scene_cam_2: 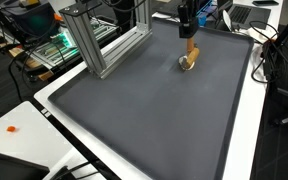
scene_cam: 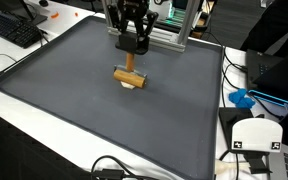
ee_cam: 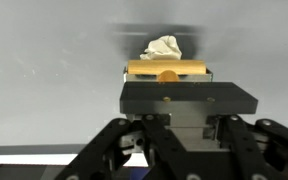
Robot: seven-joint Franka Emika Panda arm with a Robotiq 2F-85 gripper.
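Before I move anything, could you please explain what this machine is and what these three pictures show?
It is a single robot arm ending in a two-fingered gripper. Two pictures come from cameras outside the robot, looking at the same dark mat from different places. The third comes from a camera on the wrist, looking down past the gripper's black body. The gripper is shut on the upright stem of what looks like a wooden T-shaped piece, whose crossbar sits low at the mat. Beside the crossbar lies a crumpled white wad, also visible in the wrist view beyond the wood; whether they touch I cannot tell. A metal frame stands at the mat's edge.
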